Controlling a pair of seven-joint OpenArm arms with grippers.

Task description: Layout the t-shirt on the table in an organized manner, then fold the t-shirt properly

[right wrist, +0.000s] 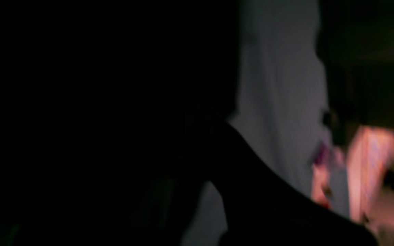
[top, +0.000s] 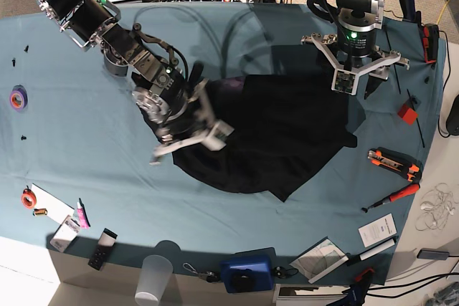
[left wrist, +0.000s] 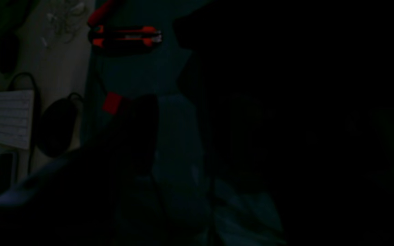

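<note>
The black t-shirt point(top: 280, 127) lies crumpled in the middle of the teal table point(top: 72, 148), with a bit of purple print showing at its top left edge. My right gripper point(top: 192, 137) is at the shirt's left edge, blurred, its white fingers over the fabric. My left gripper point(top: 351, 82) points down at the shirt's upper right edge. The right wrist view is dark and blurred, with black fabric point(right wrist: 268, 205) close to the lens. The left wrist view is very dark, with the shirt point(left wrist: 286, 119) filling its right side. Neither view shows how the jaws stand.
On the right of the table lie a red block point(top: 407, 111), an orange-black utility knife point(top: 393, 163) and a red screwdriver point(top: 393, 197). A purple tape roll point(top: 18, 97) and an orange one point(top: 27, 197) sit at the left. A cup point(top: 154, 277) and a blue box point(top: 247, 274) stand at the front edge.
</note>
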